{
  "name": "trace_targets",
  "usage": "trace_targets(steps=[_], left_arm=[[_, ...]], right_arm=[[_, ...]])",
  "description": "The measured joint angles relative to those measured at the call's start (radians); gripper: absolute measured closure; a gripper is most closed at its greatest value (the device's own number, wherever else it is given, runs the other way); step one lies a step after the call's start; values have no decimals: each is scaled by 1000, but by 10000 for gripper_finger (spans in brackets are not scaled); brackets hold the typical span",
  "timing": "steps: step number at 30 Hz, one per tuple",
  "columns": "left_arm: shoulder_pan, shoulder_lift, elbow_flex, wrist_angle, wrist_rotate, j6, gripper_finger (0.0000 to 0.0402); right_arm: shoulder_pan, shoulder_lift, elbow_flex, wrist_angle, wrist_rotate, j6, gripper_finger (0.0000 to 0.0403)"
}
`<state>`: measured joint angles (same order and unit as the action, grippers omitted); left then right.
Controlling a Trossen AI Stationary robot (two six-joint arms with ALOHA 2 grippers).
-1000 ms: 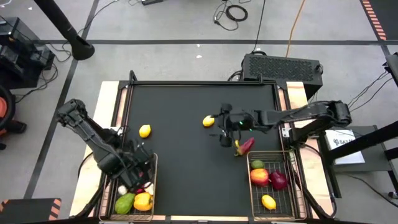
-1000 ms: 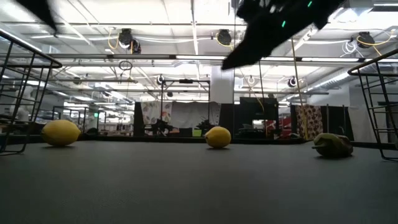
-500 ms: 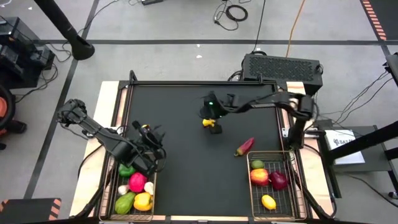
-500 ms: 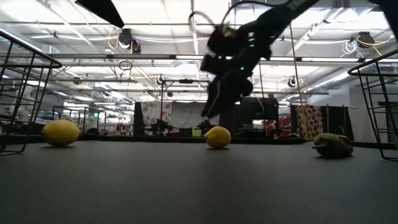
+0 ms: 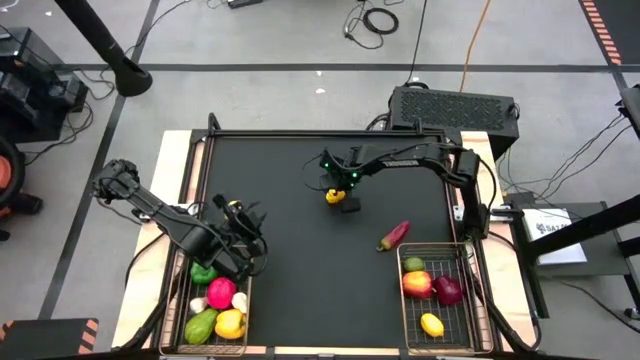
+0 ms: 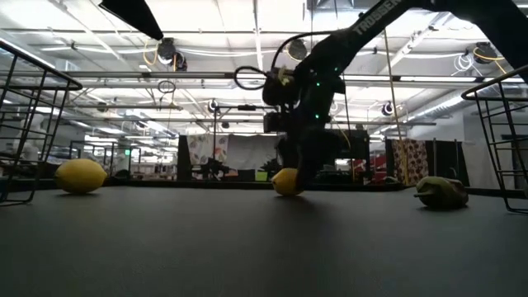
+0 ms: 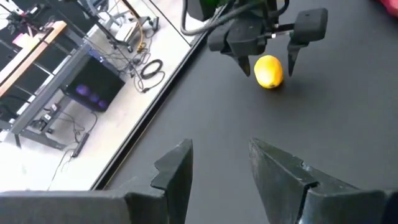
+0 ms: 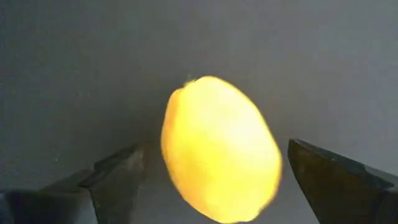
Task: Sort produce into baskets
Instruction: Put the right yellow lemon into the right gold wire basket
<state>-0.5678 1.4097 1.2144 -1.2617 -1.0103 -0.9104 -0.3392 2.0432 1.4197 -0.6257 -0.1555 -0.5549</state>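
Seemingly, left basket [image 5: 246,296] peppers, right basket [image 5: 478,310] apples

lemon [image 5: 335,196] mid-table, between right end effector [image 5: 341,195] fingers | chili [image 5: 394,236] behind right basket [image 5: 470,300]

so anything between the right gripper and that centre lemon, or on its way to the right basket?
Nothing visible blocks the grasp: the right gripper is open with a finger on each side of the lemon. Toward the right basket the mat is bare, except the dark red chili lying just outside the basket's far-left corner.
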Motion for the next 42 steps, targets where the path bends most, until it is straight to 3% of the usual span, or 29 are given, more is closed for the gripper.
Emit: trace_targets(steps=[18,22,28,34,42], left_arm=[[-2,0,0,4,4,0,238],[-2,0,0,4,14,1,238],[-2,0,0,4,22,1,238],[-2,0,0,3,74,1,238],[-12,0,-1,5,100,1,238]], right_arm=[[66,14,0,3,15,88,161],[80,9,15,-56,51,126,162],[120,8,117,-279,43,237,159],[193,-20,179,-462,-164,392,160],[345,-192,178,-609,-164,546,160]])
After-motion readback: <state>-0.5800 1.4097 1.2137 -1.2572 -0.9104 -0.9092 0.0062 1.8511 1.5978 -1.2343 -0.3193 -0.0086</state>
